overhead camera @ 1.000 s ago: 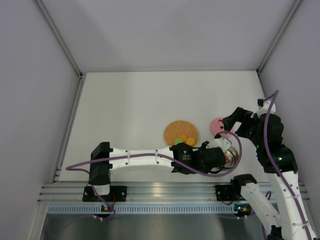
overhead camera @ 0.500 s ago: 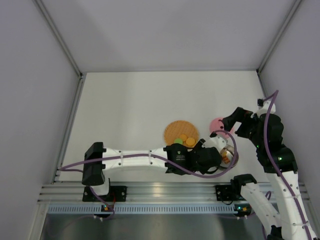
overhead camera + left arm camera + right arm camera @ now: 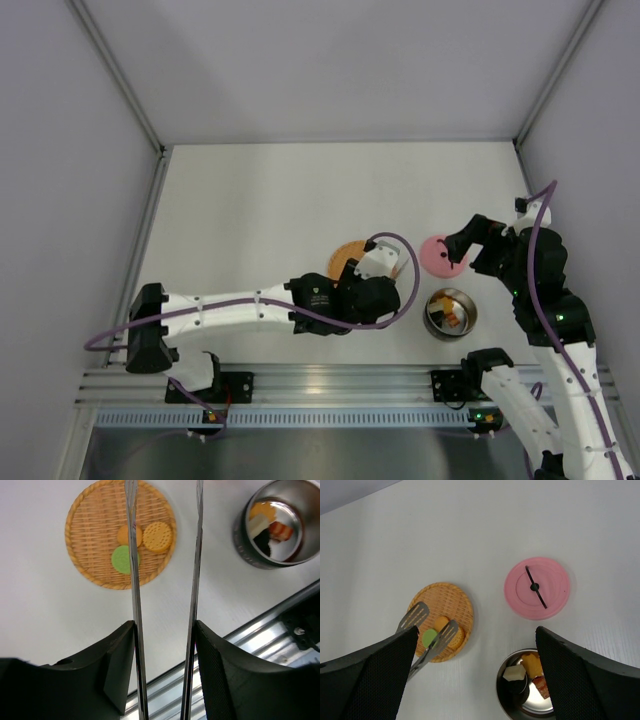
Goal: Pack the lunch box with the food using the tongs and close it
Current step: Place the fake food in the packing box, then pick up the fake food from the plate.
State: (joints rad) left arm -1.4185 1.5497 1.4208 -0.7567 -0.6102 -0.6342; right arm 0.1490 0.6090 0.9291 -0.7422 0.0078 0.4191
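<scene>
The steel lunch box [image 3: 450, 312] stands open on the table with several food pieces [image 3: 532, 665] inside. Its pink lid [image 3: 537, 587] lies flat beyond it. Three more pieces, green [image 3: 121, 559], orange [image 3: 124, 532] and yellow [image 3: 157, 536], sit on the woven mat [image 3: 90, 540]. My left gripper [image 3: 164, 645] holds the tongs [image 3: 132, 580], whose two arms stand spread with nothing between the tips. The tips hover over the mat, one near its right edge. My right gripper [image 3: 475, 675] hangs open and empty high above the lunch box and the lid.
The left arm [image 3: 230, 310] stretches across the near table edge and covers part of the mat in the top view. A metal rail [image 3: 330, 385] runs along the near edge. White walls close in the table on three sides.
The left arm drew back leftward from over the lunch box to over the mat, uncovering the box. The tongs' arms spread wider. The right arm stayed still.
</scene>
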